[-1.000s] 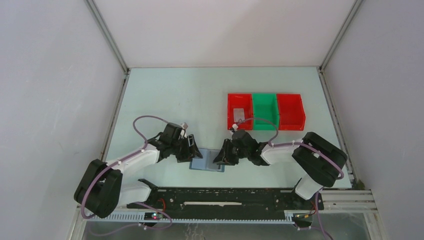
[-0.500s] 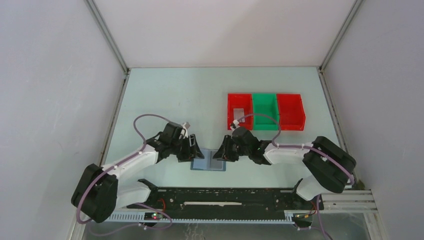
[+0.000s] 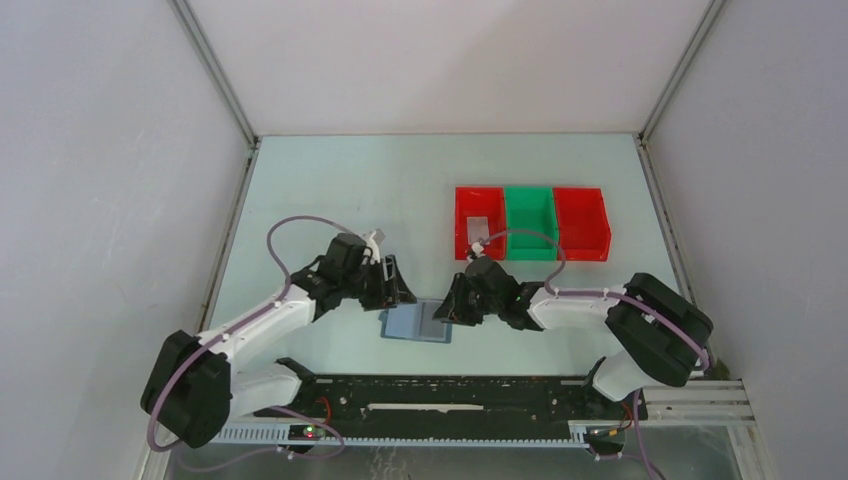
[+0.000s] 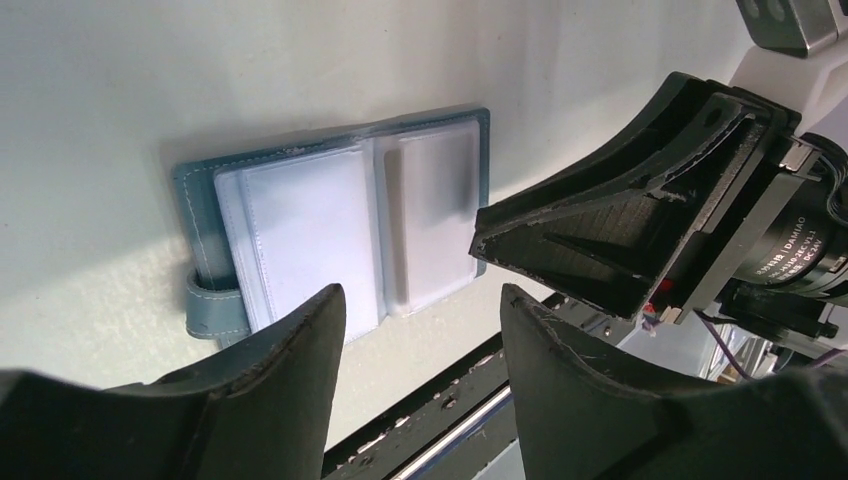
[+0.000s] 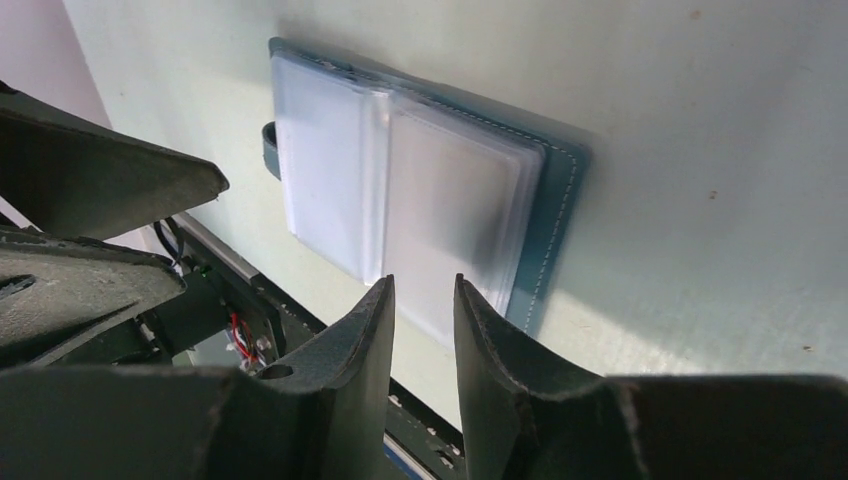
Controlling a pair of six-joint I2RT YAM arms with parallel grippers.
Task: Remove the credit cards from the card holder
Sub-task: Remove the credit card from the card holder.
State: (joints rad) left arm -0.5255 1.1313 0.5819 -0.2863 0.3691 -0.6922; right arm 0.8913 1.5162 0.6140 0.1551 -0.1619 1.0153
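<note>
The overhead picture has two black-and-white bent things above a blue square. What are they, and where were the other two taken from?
Those are a robot's left arm and right arm, bolted to the table, each ending in a two-finger gripper. The overhead view looks down from behind them. The other two come from wrist cameras, so the dark prongs below are each arm's own fingers. The blue square is the card holder, lying open, clear sleeves up. The left gripper and right gripper hover by it, jaws apart, holding nothing. Behind stand a red bin with a grey card inside, a green bin and another red bin.
</note>
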